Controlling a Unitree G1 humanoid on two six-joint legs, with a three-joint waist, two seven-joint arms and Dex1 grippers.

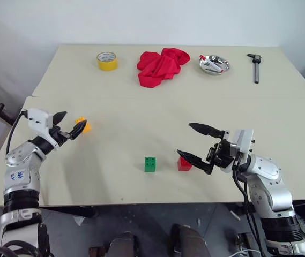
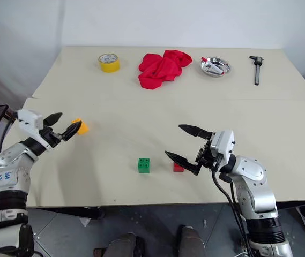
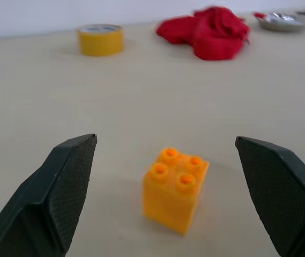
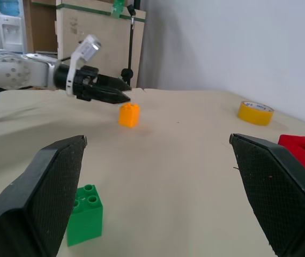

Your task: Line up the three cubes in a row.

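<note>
My left gripper (image 1: 71, 126) hangs open near the left edge of the pale bench (image 1: 120, 134), its jaws wide apart with the small orange-yellow studded plastic brick (image 1: 82, 125) just ahead of them, untouched. My right gripper (image 1: 196, 144) is open too, spread wide; the small red studded brick (image 1: 183, 164) sits just under its lower finger, and the small green studded brick (image 1: 150, 164) stands near it to the left. Bare benchtop lies between the orange-yellow brick and the other two. Along the far edge, well apart, sit a yellow tape roll (image 1: 107, 61), a crumpled red cloth (image 1: 161, 66), a shiny metal dish (image 1: 214, 65) and a dark hand tool (image 1: 255, 67).
</note>
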